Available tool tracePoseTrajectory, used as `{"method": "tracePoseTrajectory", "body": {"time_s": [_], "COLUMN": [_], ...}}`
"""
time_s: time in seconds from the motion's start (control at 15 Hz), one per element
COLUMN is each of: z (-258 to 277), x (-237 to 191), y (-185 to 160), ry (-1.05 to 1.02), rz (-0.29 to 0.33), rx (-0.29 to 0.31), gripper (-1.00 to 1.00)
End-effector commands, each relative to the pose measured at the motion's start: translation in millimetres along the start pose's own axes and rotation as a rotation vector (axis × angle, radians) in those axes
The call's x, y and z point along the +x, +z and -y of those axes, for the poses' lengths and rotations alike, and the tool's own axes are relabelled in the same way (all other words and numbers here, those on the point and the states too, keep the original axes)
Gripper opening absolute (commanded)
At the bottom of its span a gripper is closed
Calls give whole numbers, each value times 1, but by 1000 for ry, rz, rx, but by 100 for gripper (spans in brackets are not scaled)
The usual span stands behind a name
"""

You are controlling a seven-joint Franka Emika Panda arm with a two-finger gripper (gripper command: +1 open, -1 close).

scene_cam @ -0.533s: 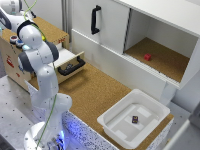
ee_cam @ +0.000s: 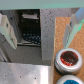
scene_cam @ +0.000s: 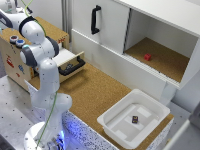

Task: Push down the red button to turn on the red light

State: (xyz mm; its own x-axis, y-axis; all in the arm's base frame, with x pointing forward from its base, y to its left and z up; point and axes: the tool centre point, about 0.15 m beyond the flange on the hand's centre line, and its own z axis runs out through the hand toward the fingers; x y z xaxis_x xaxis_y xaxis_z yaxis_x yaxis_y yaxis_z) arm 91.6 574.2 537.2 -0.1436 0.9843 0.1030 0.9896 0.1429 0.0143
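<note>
- Cupboard along the back wall fills the upper right of the exterior view, one door slid aside on a shelf holding a small red block.
- Cork counter runs in front of it, clear through the middle, so nothing crowds the arm's path.
- Arm stands at the exterior view's left, bent over a wooden box with an open drawer.
- White bin sits at the counter's near end, a small dark cube inside, well apart from the job.
- Red button sits on the box top, near the arm's wrist; a blue one is beside it.
- Gripper: in the wrist view the button lies off to one side of the fingers, not under them, so I'd judge it must shift across before pressing down.
- Jaws: fingers stand apart with nothing between them.
</note>
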Motion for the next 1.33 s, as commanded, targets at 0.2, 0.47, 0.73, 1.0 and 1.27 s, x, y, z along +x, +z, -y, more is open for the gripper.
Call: {"method": "tracePoseTrajectory", "body": {"time_s": [0.2,0.47,0.73,1.0,1.27], "z": [-14,-22,-35,-53,-71], "x": [45,46,49,47,41], "y": [2,20,35,41,50], "ry": [23,20,7,19,38], "rz": [240,238,243,239,230], "rx": [-5,6,-20,-63,-75], "gripper": [-100,-100,-100,-100,-100]}}
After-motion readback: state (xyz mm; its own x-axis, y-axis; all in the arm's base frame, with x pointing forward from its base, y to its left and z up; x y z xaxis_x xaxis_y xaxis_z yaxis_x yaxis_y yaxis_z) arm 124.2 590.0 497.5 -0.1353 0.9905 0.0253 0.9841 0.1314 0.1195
